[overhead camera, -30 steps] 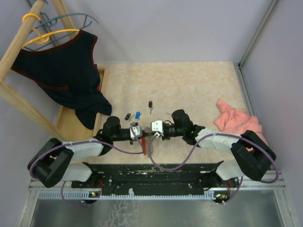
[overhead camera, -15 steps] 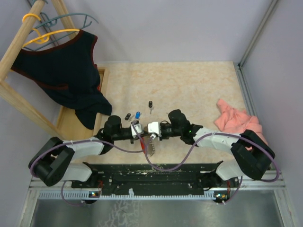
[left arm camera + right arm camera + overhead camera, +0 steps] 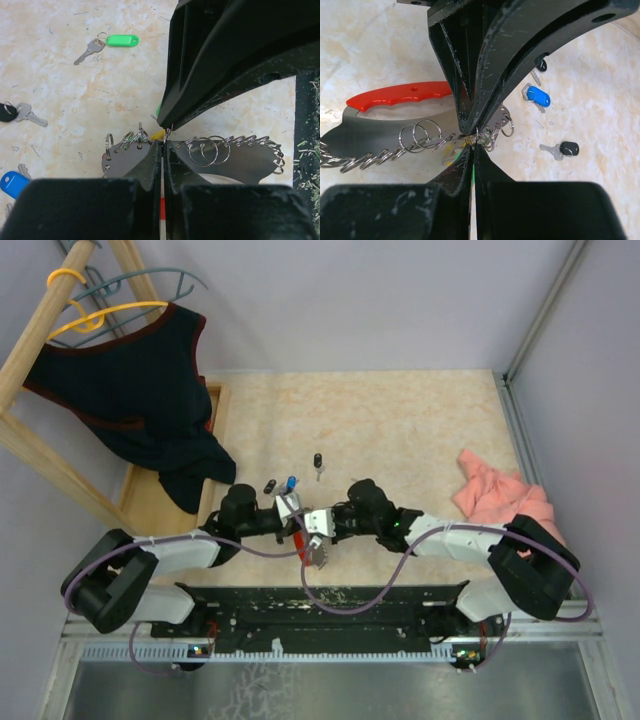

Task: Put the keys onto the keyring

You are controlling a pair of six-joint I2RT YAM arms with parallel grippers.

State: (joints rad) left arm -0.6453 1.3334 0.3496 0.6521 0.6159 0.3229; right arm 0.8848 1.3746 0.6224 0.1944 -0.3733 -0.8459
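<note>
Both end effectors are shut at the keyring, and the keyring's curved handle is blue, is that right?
Not quite. The curved handle of the keyring is red, not blue, as the right wrist view shows. The left end effector and the right end effector are both shut at the keyring, as you said.

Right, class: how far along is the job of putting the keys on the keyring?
Done: nothing clearly; a yellow bit at the keyring is half hidden. In hand: the left gripper and right gripper, both shut, meet at its small rings. To do: green key, blue key and black key lie loose.
</note>
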